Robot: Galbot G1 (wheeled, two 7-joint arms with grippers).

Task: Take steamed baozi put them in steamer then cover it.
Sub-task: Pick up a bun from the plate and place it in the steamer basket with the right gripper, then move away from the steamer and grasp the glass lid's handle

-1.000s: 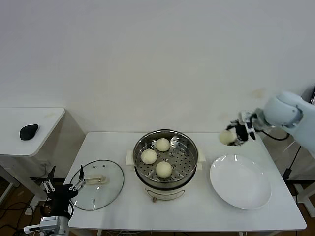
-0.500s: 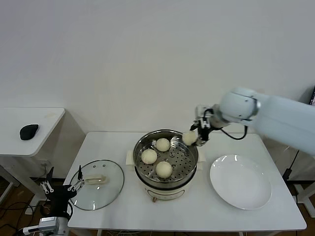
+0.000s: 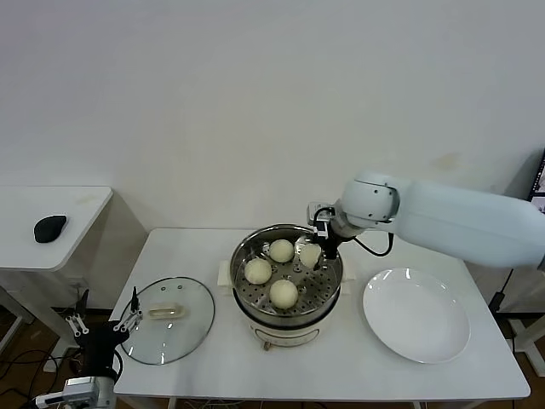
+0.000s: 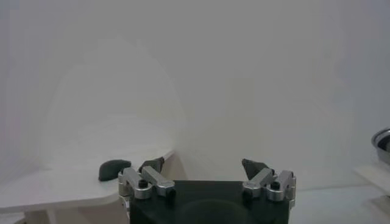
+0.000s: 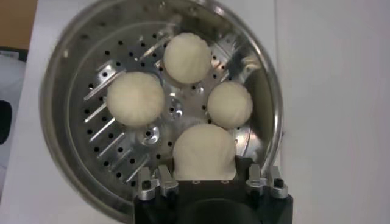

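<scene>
Here we see the right gripper (image 3: 312,254) pinching a baozi (image 5: 204,152) over the steamer (image 3: 243,256), three buns (image 3: 282,250) inside; cover (image 3: 169,319) beside it (no readable writing). Left gripper (image 4: 207,173) spread, low left.

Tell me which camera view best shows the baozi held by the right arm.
The right wrist view: the held baozi fills the foreground between the right end effector fingers, above the steamer tray. The head view shows it small and partly hidden. The left wrist view misses it.

No readable text or labels anywhere
</scene>
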